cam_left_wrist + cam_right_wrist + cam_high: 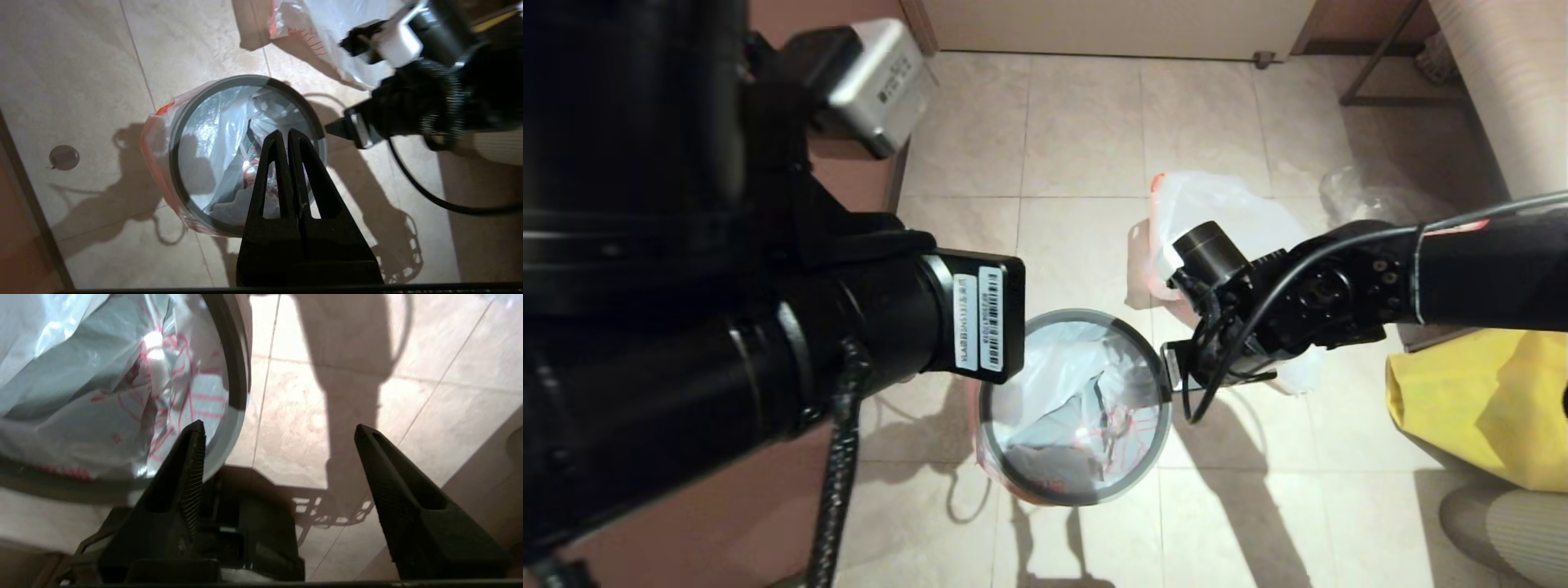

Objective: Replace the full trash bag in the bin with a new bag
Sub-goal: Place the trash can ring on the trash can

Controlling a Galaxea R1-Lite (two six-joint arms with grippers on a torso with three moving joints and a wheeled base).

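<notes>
Thin glossy plastic new bag (pixel 1062 384) — smooth grey rim ring (pixel 1075 314) — seemingly matt floor tiles (pixel 1078 139).

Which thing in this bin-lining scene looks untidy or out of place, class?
The new bag sits crumpled inside the bin rather than smoothed against its walls. The full trash bag lies on the floor beyond the bin.

A beige tiled floor (pixel 1086 122) is seen throughout, crossed by thin grout lines. At the right, a yellow fabric sack (pixel 1478 408) is set on the floor, with a grey ribbed object (pixel 1511 523) near it. Farther back, a clear crumpled bag (pixel 1364 196) is seen beside a metal frame leg (pixel 1380 61). A round floor drain (pixel 64 157) is visible in the left wrist view.
</notes>
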